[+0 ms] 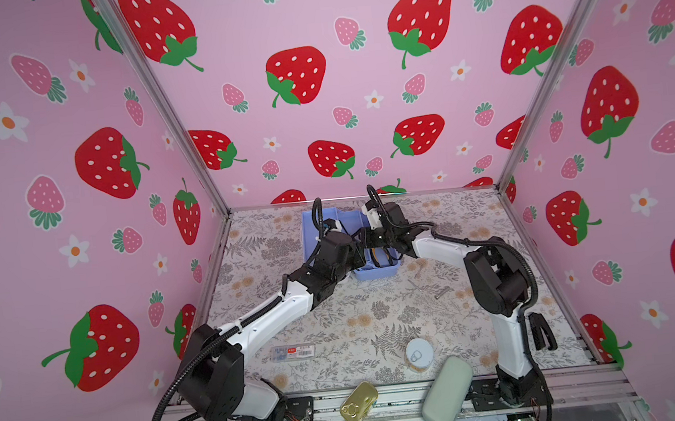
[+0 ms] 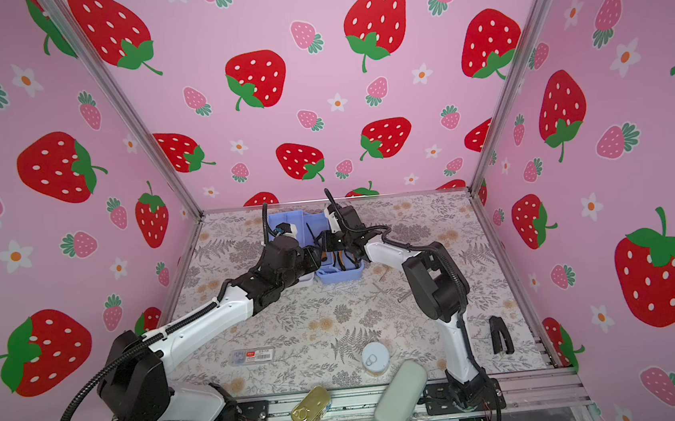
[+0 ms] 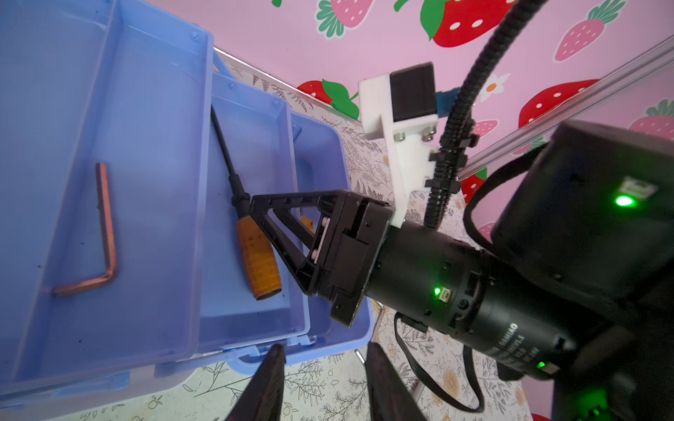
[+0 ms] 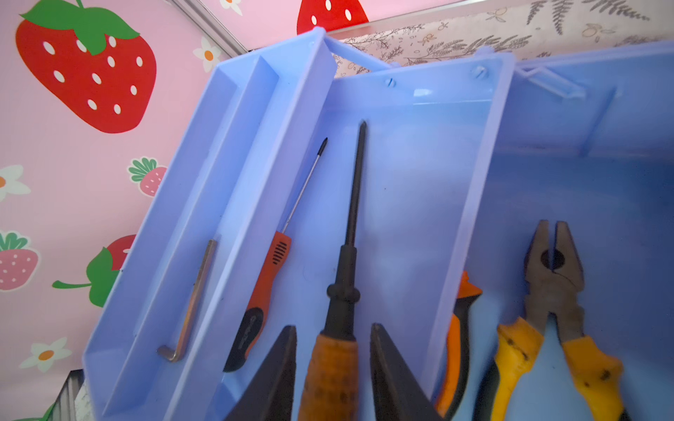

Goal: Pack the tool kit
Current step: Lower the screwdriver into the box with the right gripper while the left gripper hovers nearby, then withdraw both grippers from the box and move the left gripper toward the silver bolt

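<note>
1. Front edge: you had a gold sardine tin (image 1: 359,404) and a grey-green case (image 1: 447,393) lying on the rail. Just beyond them stood a round pull-tab can (image 1: 419,354), with a clear case with red label (image 1: 292,352) to its left. None of these belonged to the job.

2. Mid-table: loose metal pieces (image 1: 441,293) lay unpacked beside the right arm.

3. Far end: the tool kit (image 1: 374,273) stood open near the back wall, with its trays stepped out.
   - The left gripper (image 3: 324,350) had its fingers spread and pinched nothing. Its tips sat close to the kit's near end.
   - The right gripper (image 4: 332,328) straddled the orange-handled screwdriver (image 4: 330,375) in the middle tray (image 4: 419,164). Its fingers were parted, with a slim gap showing at the handle.
   - A smaller screwdriver (image 4: 270,277) lay beside it in the same tray.
   - A hex key (image 4: 193,302) lay in the top tray, and the pliers (image 4: 554,277) lay in the base.

4. Step in hand: judged to be releasing the screwdriver into its tray.

5. Next move: you needed to lift the right gripper straight out so that neither finger dragged the handle. The loose metal pieces probably came after that.
</note>
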Robot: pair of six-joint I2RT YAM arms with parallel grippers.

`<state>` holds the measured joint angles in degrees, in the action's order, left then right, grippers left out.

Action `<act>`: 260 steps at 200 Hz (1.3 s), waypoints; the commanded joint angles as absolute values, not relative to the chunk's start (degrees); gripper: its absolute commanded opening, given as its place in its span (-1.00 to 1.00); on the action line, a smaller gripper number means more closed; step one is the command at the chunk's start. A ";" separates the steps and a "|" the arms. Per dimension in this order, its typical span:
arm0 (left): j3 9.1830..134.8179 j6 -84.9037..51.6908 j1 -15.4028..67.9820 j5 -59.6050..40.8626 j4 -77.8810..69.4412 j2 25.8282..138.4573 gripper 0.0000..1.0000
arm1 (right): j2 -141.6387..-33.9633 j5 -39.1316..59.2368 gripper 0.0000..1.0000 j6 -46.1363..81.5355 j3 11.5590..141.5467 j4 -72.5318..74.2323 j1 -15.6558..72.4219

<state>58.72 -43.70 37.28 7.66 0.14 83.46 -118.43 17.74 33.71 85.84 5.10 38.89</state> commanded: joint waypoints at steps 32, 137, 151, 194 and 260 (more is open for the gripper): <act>63.66 -41.95 37.17 2.63 2.38 85.70 -0.20 | -101.62 6.51 -0.22 27.95 76.65 3.24 38.44; 90.17 -26.12 53.96 -11.22 21.19 113.19 0.01 | -76.70 -1.99 -0.16 32.07 45.00 -6.02 23.82; 92.32 -25.57 55.56 -12.59 21.00 115.62 0.04 | -76.51 -0.98 -0.16 31.92 43.82 -6.19 21.60; 99.45 -18.72 59.33 -11.64 22.28 123.31 0.07 | -75.24 2.14 -0.14 31.22 43.16 -5.68 17.47; 112.34 -14.86 59.11 -12.70 29.44 134.43 -0.03 | -72.95 5.30 -0.13 30.89 40.93 -5.12 12.97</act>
<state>106.94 -18.76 58.06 -9.98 25.30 131.04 -75.00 1.96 30.37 42.30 -6.48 13.80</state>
